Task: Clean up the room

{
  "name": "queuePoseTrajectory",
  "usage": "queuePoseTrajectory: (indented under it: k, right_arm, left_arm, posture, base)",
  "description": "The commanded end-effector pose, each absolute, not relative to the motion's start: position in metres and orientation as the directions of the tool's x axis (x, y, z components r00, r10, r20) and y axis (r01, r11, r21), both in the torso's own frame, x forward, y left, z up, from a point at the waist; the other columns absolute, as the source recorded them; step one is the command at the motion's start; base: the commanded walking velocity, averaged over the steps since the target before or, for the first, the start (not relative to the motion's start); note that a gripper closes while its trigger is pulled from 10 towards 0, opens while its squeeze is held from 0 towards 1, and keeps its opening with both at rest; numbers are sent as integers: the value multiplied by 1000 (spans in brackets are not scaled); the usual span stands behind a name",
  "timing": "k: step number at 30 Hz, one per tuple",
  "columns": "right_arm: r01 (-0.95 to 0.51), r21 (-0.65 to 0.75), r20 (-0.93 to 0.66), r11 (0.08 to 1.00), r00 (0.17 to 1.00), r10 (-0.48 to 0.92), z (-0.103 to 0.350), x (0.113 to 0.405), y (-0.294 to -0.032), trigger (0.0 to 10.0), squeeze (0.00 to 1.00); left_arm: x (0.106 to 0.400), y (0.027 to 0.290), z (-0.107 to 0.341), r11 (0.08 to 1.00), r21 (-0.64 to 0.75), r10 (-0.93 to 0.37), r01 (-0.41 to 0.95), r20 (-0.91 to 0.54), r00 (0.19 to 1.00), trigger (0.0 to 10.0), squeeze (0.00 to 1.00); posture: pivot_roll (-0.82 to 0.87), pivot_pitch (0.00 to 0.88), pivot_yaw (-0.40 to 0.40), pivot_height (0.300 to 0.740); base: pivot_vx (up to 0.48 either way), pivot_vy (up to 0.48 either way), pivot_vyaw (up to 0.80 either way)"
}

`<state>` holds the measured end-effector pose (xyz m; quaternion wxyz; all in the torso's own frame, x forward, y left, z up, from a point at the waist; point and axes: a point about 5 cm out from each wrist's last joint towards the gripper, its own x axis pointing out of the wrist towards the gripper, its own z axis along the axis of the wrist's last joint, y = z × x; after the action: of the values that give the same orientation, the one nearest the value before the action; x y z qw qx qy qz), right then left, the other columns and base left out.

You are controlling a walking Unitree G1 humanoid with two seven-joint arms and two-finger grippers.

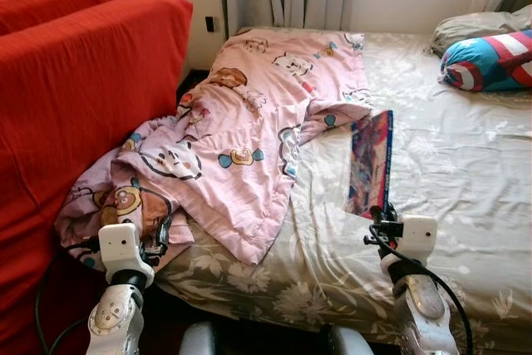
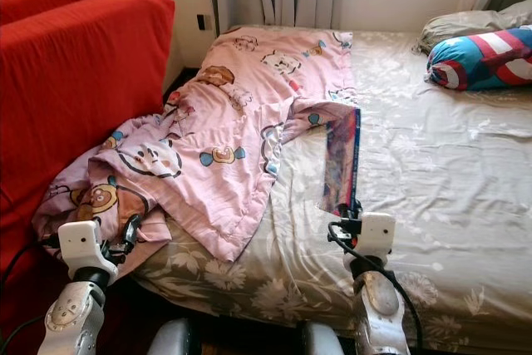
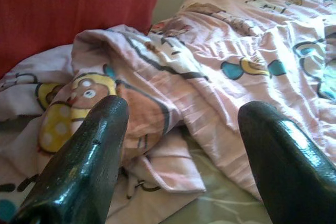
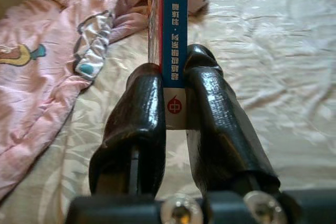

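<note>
Bed point(image 1: 465, 172) w/ pink quilt point(image 1: 249, 122); right gripper point(image 4: 173, 98) pinches book point(image 1: 371, 164).

The book's point(image 4: 173, 40) blue spine bears Chinese characters and a red "中" circle.

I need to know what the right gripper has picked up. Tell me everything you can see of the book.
The book is thin and flat, with a glossy, colourful cover in blue, red and pink and a blue spine bearing printed characters. The right gripper is clamped on its near end at the spine, holding it on edge above the floral bedsheet. Its far end reaches toward the pink cartoon quilt; whether they touch is unclear.
</note>
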<state>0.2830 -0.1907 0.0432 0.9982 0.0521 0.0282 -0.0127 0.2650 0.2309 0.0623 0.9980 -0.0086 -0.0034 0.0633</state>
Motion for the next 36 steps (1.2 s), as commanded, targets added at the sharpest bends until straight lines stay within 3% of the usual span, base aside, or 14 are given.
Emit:
queuePoseTrajectory:
  k: [1, 14, 36]
  right_arm:
    - [28, 95, 7, 995, 1000, -28, 57, 288, -192, 10000, 0]
    - [31, 101, 5, 994, 999, -32, 62, 297, -193, 10000, 0]
    - [46, 107, -1, 993, 999, -46, 63, 300, -193, 10000, 0]
  left_arm:
    - [263, 235, 61, 990, -24, 140, -139, 8, 990, 10000, 0]
    - [267, 235, 63, 988, -35, 150, -149, 17, 989, 10000, 0]
    - [266, 234, 63, 989, -37, 145, -144, 26, 989, 10000, 0]
  posture:
    - [3, 0, 8, 644]
    - [14, 0, -7, 739]
    - [15, 0, -8, 740]
  base:
    - [0, 0, 0]
    - [0, 0, 0]
    - [0, 0, 0]
